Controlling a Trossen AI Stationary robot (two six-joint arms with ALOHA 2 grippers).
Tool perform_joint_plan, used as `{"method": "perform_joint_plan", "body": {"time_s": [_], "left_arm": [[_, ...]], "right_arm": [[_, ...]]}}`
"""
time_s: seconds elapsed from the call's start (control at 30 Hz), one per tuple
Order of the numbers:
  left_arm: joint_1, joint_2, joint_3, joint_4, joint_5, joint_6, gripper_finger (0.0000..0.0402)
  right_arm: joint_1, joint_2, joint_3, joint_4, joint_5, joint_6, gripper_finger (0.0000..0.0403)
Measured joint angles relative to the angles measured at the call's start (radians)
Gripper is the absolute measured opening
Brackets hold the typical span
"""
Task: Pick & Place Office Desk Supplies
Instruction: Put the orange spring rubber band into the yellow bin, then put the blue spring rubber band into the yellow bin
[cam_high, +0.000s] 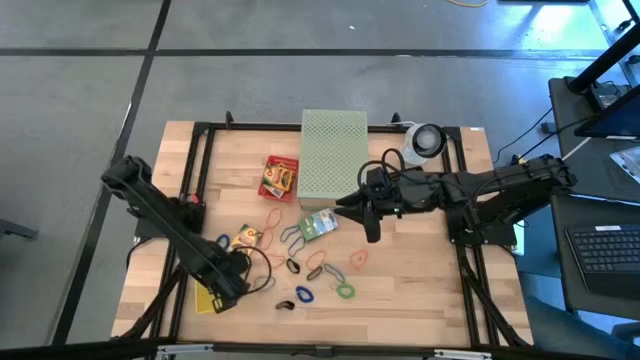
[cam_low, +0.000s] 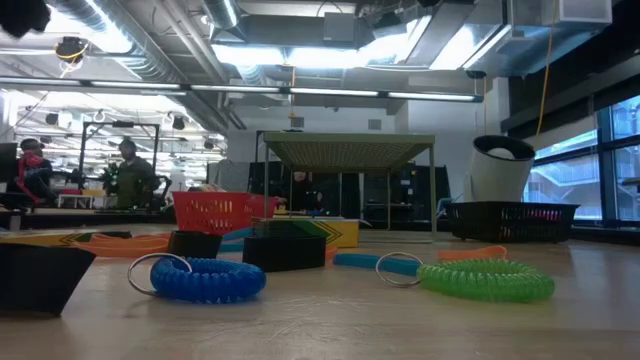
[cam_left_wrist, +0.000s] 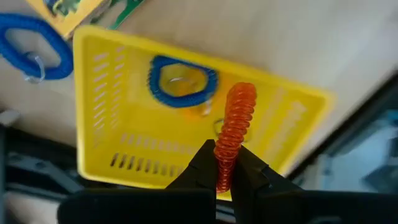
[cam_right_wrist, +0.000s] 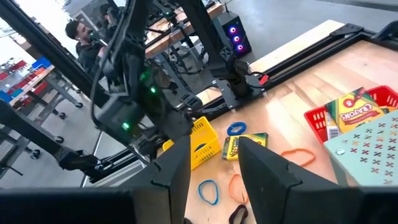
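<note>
My left gripper (cam_high: 237, 277) hangs over the yellow basket (cam_left_wrist: 124, 99) at the table's near left and is shut on an orange coil band (cam_left_wrist: 236, 124). A blue coil band (cam_left_wrist: 181, 81) lies in that basket. My right gripper (cam_right_wrist: 214, 168) is open, hovering above the green card box (cam_high: 318, 225) near the table's middle, touching nothing. Loose on the wood lie a blue coil (cam_low: 205, 278), a green coil (cam_low: 485, 278), orange loops (cam_high: 358, 258), black clips (cam_low: 283, 250) and a yellow card box (cam_high: 247, 237). My left gripper pinches the orange coil band at its upper end between the two fingertips (cam_left_wrist: 202, 168). The fingers come from above, pointing down at the basket. The band is lifted clear and sticks out beyond the fingertips, over the basket's floor.
The large pale green perforated box (cam_high: 333, 155) stands at the table's far middle, with a red basket holding a crayon box (cam_high: 280, 177) to its left. A white roll (cam_high: 425, 140) sits at the far right. Black frame rails (cam_high: 200, 150) run along the table's edges. People stand in the room behind.
</note>
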Motion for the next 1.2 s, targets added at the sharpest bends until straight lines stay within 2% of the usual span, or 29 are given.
{"method": "perform_joint_plan", "body": {"time_s": [0.2,0.43,0.6,0.73,0.93,1.2], "left_arm": [[-0.014,0.092,-0.001,-0.013,0.009,0.06,0.0011],[-0.013,0.113,-0.065,0.092,-0.008,0.032,0.0012],[-0.013,0.113,-0.072,0.08,-0.036,-0.015,0.0052],[-0.011,0.11,-0.072,0.08,0.003,-0.01,0.009],[-0.011,0.018,-0.072,0.072,0.034,-0.029,0.0136],[0.003,-0.156,-0.071,0.034,-0.05,-0.125,0.0153]], "right_arm": [[0.018,0.0,0.0,0.0,-0.001,0.007,0.0134],[0.035,0.0,0.0,0.0,-0.001,0.008,0.0134],[0.053,0.0,0.0,0.0,-0.001,0.013,0.0134],[0.064,0.0,0.0,0.0,-0.001,0.013,0.0134],[0.067,0.0,0.0,0.0,-0.002,0.006,0.0134],[0.067,0.0,0.0,0.0,-0.001,-0.02,0.0135]]}}
